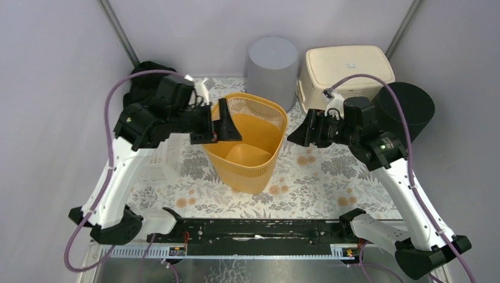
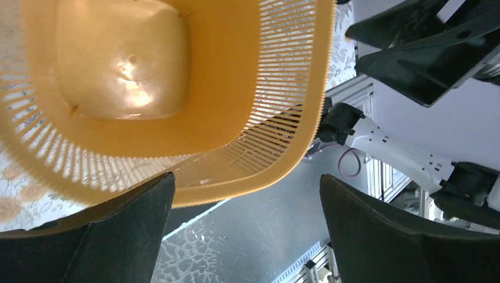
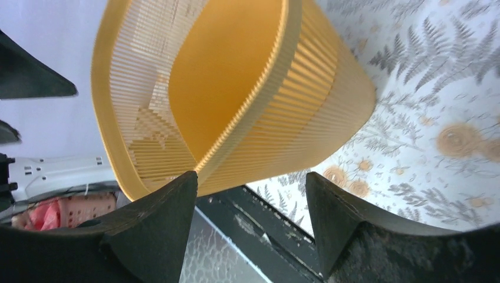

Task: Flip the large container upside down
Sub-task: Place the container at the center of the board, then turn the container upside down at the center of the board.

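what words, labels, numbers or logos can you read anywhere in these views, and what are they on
No text can be read in any view.
Orange basket: plain slatted plastic, no print showing inside or out.
Cream bin: a faint small mark on its top face, too small to read.
Arms and floral table cover: no legible lettering.

Orange slatted basket (image 1: pixel 253 171) — standing upright (mouth up) — mid-table on floral cloth (image 1: pixel 330 177).

One orange basket (image 1: pixel 253 150), one grey bin (image 1: pixel 271 62), one cream crate (image 1: pixel 345 68), one black drum (image 1: pixel 408 106), one white crate (image 1: pixel 160 165) at left
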